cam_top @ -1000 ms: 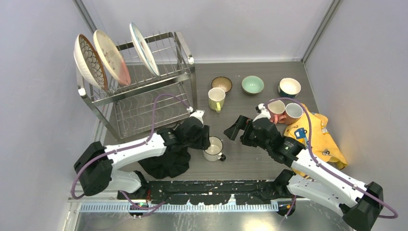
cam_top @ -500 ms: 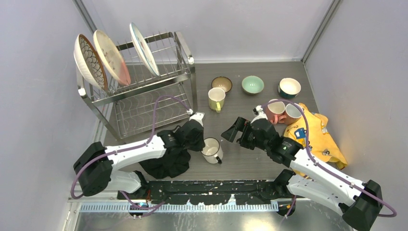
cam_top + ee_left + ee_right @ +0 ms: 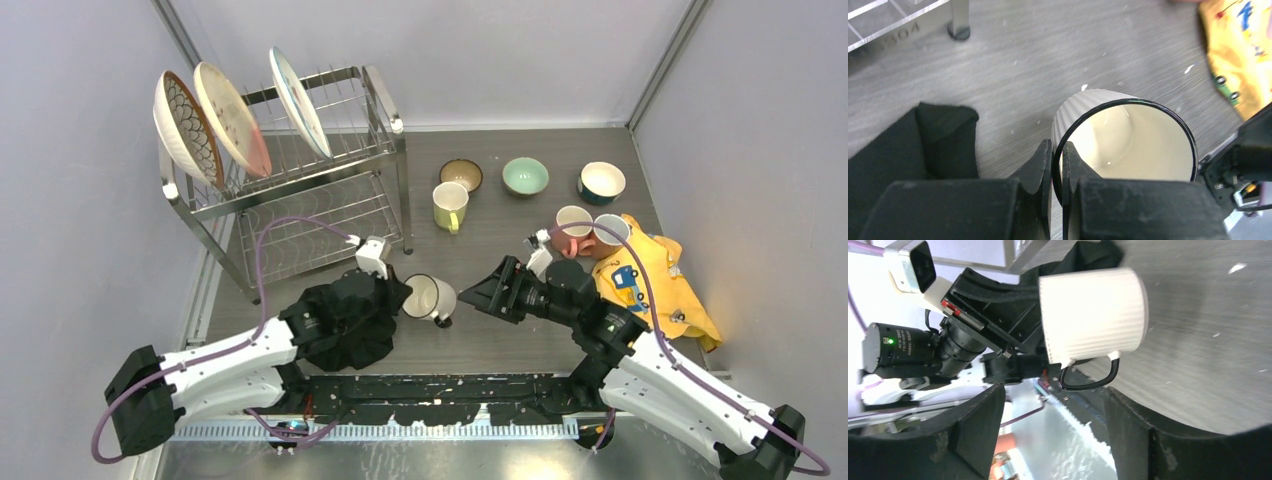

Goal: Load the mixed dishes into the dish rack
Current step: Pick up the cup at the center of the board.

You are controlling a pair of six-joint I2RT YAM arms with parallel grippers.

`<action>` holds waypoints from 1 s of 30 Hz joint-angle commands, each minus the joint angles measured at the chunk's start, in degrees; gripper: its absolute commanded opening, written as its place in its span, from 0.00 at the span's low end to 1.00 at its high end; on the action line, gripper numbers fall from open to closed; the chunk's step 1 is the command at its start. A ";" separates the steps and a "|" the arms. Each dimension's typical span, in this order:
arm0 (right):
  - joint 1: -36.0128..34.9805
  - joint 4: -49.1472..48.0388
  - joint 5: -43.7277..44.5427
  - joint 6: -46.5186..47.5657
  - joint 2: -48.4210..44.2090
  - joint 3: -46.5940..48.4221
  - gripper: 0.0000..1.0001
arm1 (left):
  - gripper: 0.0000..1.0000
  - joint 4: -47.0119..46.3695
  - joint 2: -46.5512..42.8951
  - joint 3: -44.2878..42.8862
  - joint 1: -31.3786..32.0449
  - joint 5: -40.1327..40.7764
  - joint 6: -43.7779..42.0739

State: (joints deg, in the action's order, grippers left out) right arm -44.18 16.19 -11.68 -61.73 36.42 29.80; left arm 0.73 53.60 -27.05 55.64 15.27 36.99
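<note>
Centrally, the left gripper (image 3: pixel 1057 165) pinches the black rim of the tipped white mug (image 3: pixel 1128 135); the right gripper (image 3: pixel 1053 430) gapes wide nearby. Upper left, the dish rack (image 3: pixel 898 32) frame reads "304".

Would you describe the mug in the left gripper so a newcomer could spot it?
Start at the dish rack; near its front-right leg, the left gripper pinches a mug by the rim. Only this one is ribbed, black-rimmed and tipped sideways.
</note>
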 commanded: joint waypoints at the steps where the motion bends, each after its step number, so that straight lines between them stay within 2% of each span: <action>1: -0.18 -11.29 -8.53 -8.08 1.64 -2.58 0.70 | 0.00 -18.72 -5.74 -0.19 0.17 1.92 -2.18; 3: -0.20 -16.79 -10.92 -11.59 3.39 -3.80 0.64 | 0.00 -20.66 -7.39 0.20 0.15 1.61 -3.26; 5: -0.18 -22.33 -12.31 -15.20 4.51 -5.09 0.64 | 0.00 -21.66 -8.73 0.16 0.17 1.08 -4.34; 8: -0.13 -26.76 -12.09 -18.55 4.87 -6.39 0.74 | 0.00 -21.33 -10.45 -0.57 0.17 1.32 -5.65; 11: -0.20 -31.13 -12.10 -21.15 5.78 -7.41 0.77 | 0.00 -21.90 -12.04 -0.45 0.17 2.53 -6.43; 21: -0.14 -61.21 -15.80 -34.92 17.12 -9.58 0.54 | 0.00 -30.91 -13.46 0.77 0.17 0.23 -7.86; 26: -0.16 -70.82 -16.38 -36.92 20.18 -9.38 0.45 | 0.00 -32.93 -13.51 1.38 0.17 -0.96 -8.18; 30: -0.17 -81.96 -16.35 -40.21 22.23 -9.60 0.42 | 0.00 -33.85 -14.07 1.99 0.17 -1.63 -8.19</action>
State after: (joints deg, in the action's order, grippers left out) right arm -44.03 -46.26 -27.33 -97.67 57.41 19.27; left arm -23.55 40.66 -25.12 54.89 17.54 28.47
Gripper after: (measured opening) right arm 0.430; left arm 0.051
